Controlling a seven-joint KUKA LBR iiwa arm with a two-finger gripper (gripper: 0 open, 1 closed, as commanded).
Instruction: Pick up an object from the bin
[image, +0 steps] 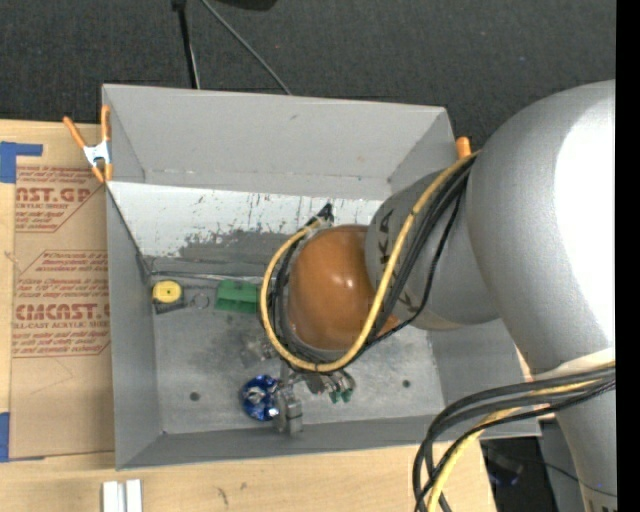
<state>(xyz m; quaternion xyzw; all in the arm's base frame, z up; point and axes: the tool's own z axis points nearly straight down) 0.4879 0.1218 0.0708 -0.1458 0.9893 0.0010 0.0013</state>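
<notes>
My gripper (316, 400) hangs below the orange wrist cover near the bin's front wall, its two fingers spread open with nothing between them. A small shiny blue and white thing (259, 398) lies on the bin floor just left of the left finger (291, 413), touching it or nearly so. Farther back and to the left, a green block (238, 296) rests on the floor close to the back slope.
A small yellow round thing (167, 292) lies at the far left of the floor, beside the green block. The arm and its cables cover the bin's right half. The bin's front wall stands close below the fingers.
</notes>
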